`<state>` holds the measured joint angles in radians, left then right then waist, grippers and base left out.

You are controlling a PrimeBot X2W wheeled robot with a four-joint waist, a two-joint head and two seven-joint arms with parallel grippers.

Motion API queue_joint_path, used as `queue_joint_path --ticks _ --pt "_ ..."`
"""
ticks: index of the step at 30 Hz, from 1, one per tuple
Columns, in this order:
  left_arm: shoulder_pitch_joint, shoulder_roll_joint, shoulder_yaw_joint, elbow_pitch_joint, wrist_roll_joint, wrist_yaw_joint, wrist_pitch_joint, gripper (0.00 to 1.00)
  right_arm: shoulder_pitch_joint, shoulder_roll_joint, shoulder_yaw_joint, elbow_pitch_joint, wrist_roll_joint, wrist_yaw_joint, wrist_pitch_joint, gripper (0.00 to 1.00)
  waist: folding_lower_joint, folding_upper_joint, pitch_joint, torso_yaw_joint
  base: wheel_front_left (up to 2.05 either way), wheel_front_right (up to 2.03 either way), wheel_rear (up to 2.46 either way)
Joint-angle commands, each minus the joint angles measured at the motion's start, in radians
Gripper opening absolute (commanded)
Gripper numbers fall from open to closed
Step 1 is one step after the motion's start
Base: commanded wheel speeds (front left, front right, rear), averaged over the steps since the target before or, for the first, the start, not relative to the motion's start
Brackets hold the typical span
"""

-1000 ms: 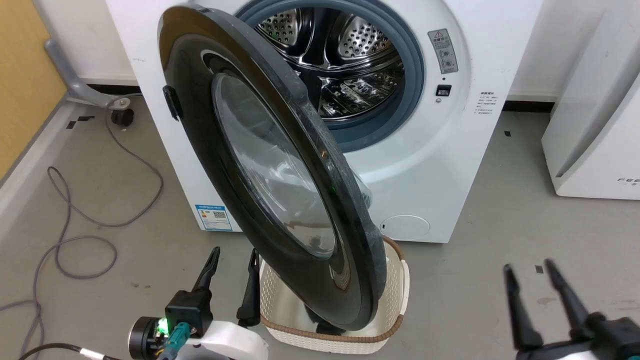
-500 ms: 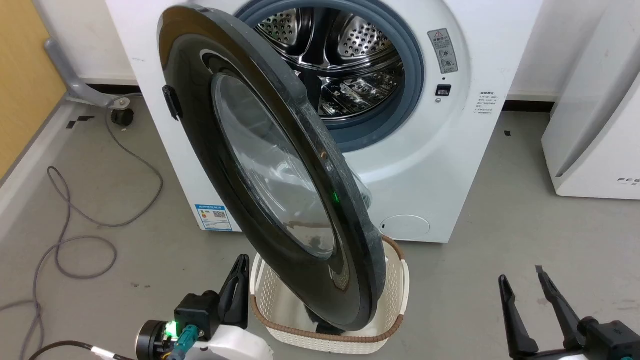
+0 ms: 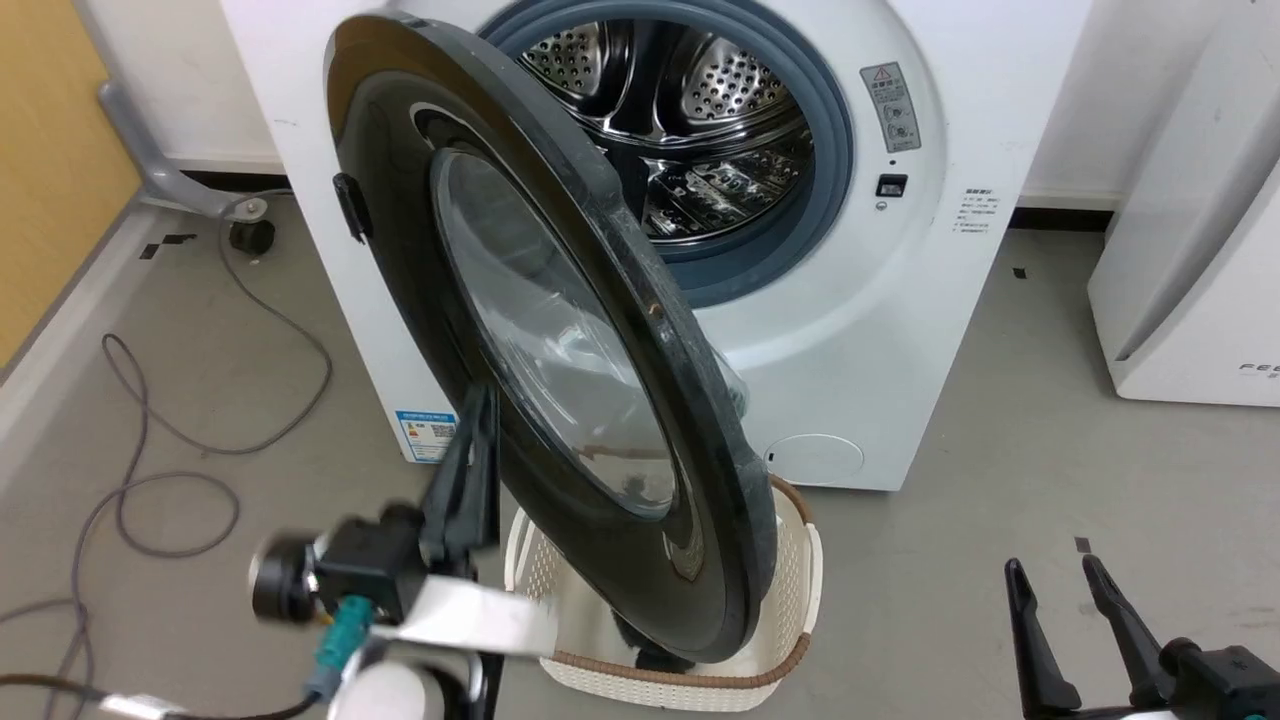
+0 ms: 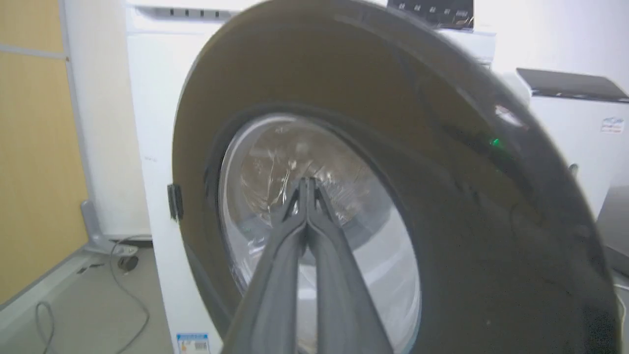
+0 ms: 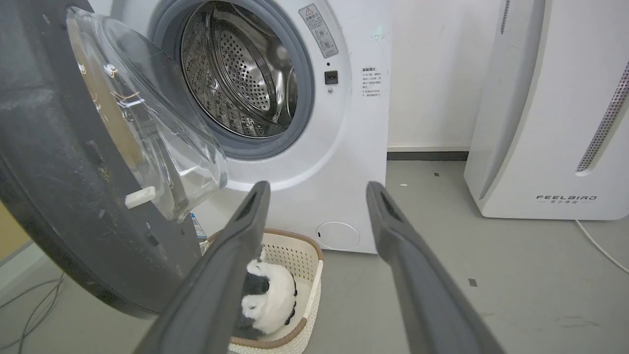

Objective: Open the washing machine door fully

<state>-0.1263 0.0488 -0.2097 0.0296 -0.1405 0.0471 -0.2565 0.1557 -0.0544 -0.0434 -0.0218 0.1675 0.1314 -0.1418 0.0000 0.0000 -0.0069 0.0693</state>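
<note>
— The left jaws are pressed shut, fingers (image 4: 280, 275) together, arm lifted and aimed up at the outer face of the washing machine door (image 3: 400, 290). The right jaws stand wide, low on the right.
— And the door?
— It hangs partly open over the basket (image 3: 806, 565). A second ago the left jaws were spread and lower; now they may be touching the door's rim.

Left tool (image 3: 486, 402) with fingers tight together, tips upward; right tool (image 3: 1050, 566) low, fingers wide apart.

door (image 3: 520, 330) fwd-L of drum (image 3: 700, 110) | basket (image 3: 808, 580) below door | unit (image 3: 1180, 250) R of washer (image 3: 900, 330)
</note>
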Motion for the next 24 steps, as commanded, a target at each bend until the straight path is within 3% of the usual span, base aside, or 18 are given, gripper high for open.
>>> queue_joint_path --ticks 1,7,12,24 --pt "-0.022 0.004 -0.001 -0.028 0.009 -0.001 -0.005 0.00 -0.005 0.004 -0.001 0.004 0.008 -0.001 0.000 1.00 0.0000 0.0000 0.000 0.002 0.00 0.00 0.00" --pt "-0.100 0.003 -0.046 -0.221 0.035 -0.021 -0.005 0.00 -0.009 0.004 -0.003 0.014 0.013 -0.001 0.000 1.00 0.0000 0.0000 0.001 0.013 0.00 0.00 0.00" --pt "-0.167 0.002 -0.112 -0.297 0.027 -0.035 -0.003 0.00 -0.013 0.004 -0.003 0.018 0.016 -0.001 0.002 1.00 0.0000 0.0000 0.005 0.014 0.00 0.00 0.00" --pt "-0.293 0.002 -0.425 -0.354 -0.116 -0.023 0.060 0.00 -0.022 0.004 -0.004 0.027 0.023 -0.001 0.011 1.00 0.0000 0.0000 0.041 -0.001 0.00 0.00 0.00"
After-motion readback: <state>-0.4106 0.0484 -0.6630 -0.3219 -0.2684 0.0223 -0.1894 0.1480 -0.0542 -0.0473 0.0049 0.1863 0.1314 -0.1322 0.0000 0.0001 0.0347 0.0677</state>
